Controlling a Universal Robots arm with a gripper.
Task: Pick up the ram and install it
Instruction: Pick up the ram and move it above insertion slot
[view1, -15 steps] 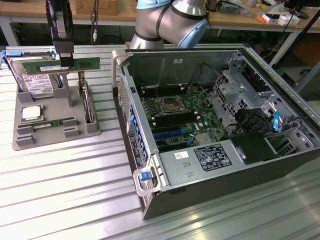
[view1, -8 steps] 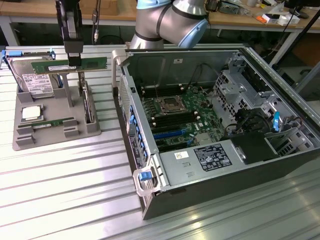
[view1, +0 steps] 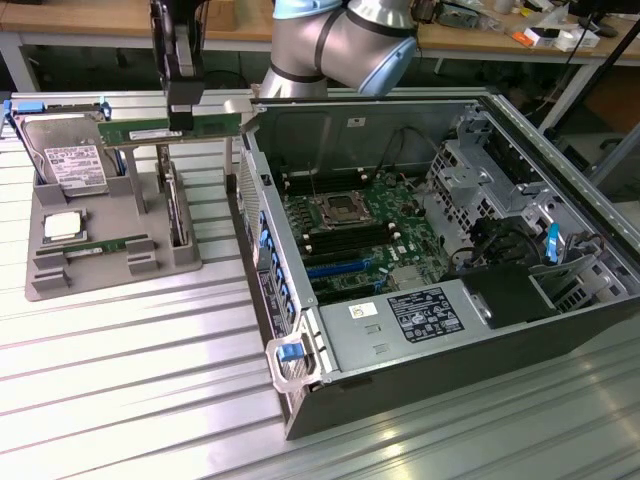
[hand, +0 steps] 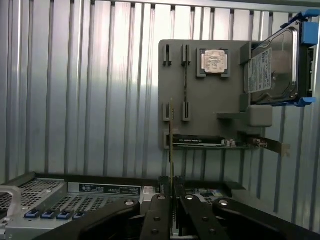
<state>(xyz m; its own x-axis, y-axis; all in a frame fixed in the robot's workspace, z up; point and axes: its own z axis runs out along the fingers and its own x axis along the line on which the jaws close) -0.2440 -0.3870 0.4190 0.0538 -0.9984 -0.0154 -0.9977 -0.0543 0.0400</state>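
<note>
One gray parts tray (view1: 100, 282) sits at the exterior view's left on the ribbed metal table (view1: 130, 380). A hard drive (view1: 68, 160) is propped at the tray's far corner, with a square processor chip (view1: 62, 225) nearer. A second memory stick (view1: 105, 245) is seated on edge in its slots.

Ram (view1: 135, 131) is clear of the tray, held level about mid-length by the gripper (view1: 180, 126), claw closed on it. In the wrist view the ram (hand: 171, 145) is edge-on, a thin line running out from between the dark fingers (hand: 157, 220) and lined up over the tray's empty slot blocks.

Below the gripper, an expansion card (view1: 176, 205) stands on edge along the tray's right side. Silver arm (view1: 340, 45) overhead.

Further right, an open computer case (view1: 450, 385) lies on its side, motherboard (view1: 370, 225) exposed.
</note>
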